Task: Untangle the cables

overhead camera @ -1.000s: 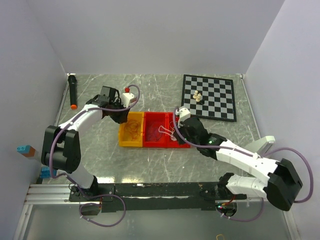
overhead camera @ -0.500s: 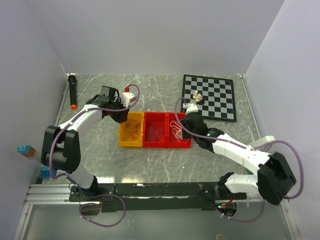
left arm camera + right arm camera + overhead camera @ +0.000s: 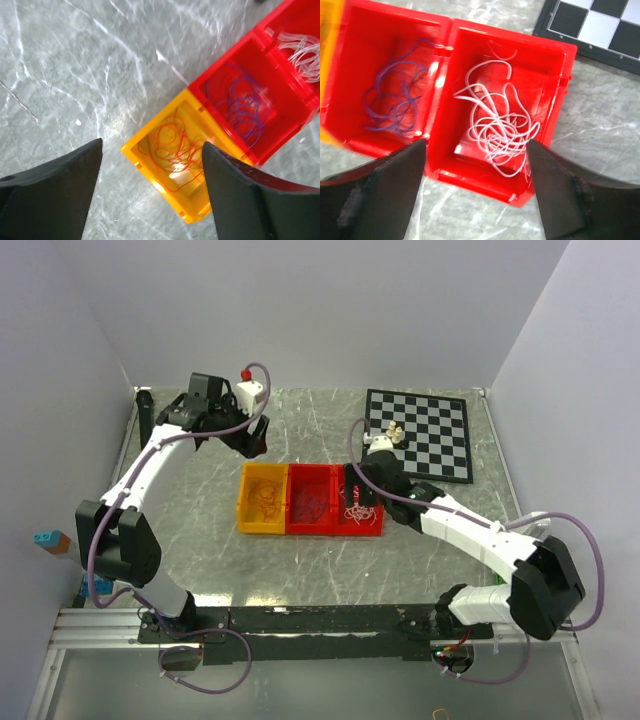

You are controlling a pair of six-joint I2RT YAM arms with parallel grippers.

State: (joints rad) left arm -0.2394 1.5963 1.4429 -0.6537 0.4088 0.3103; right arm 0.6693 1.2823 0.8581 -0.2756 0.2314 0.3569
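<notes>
The cables lie apart in three joined bins. An orange-red cable [image 3: 265,497] [image 3: 172,147] curls in the yellow bin [image 3: 243,502]. A purple cable [image 3: 311,503] [image 3: 395,102] sits in the middle red bin [image 3: 310,530]. A white cable [image 3: 357,506] [image 3: 502,127] is looped in the right red bin [image 3: 560,107]. My left gripper [image 3: 255,440] [image 3: 152,150] hangs open above and behind the yellow bin, holding nothing. Over the right red bin my right gripper [image 3: 357,487] [image 3: 477,145] stands open, its fingers clear of the white cable.
A chessboard [image 3: 420,433] with a few small pieces [image 3: 396,432] lies at the back right, close to the right wrist. A black marker [image 3: 143,402] lies along the back left edge. Blue and brown blocks [image 3: 50,539] sit outside the left wall.
Both grippers opened. The left arm lifted up and back from the yellow bin. The right gripper moved over the right red bin, where the white cable now lies loose.
</notes>
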